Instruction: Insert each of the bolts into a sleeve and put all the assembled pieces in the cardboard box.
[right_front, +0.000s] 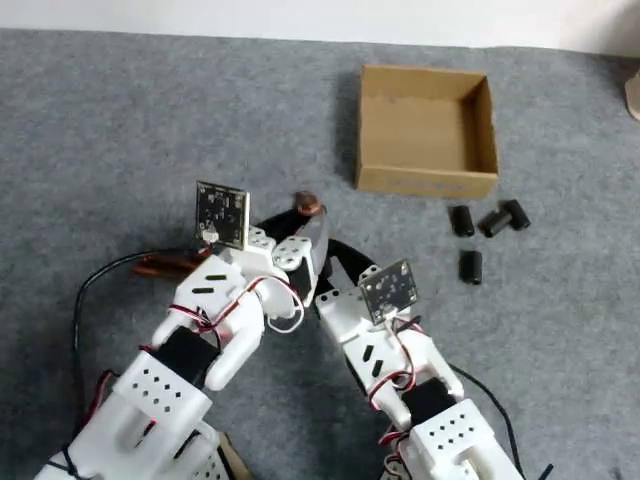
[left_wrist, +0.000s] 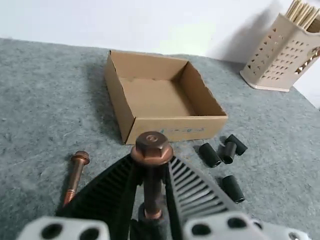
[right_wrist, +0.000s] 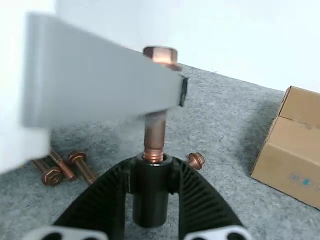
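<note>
Copper bolt (left_wrist: 152, 150), pinched by left gripper (left_wrist: 152, 164), enters the sleeve (right_wrist: 150, 197) right gripper (right_wrist: 151, 169) squeezes; left wrist view shows a holder (left_wrist: 280, 56) of sticks (left_wrist: 300, 11).

No readable writing is showing.
The cardboard box (left_wrist: 150, 126) is carrying a faint blue mark (left_wrist: 185, 131) on its outer front wall, and it is appearing too small and blurred to make out as letters or numbers.
</note>
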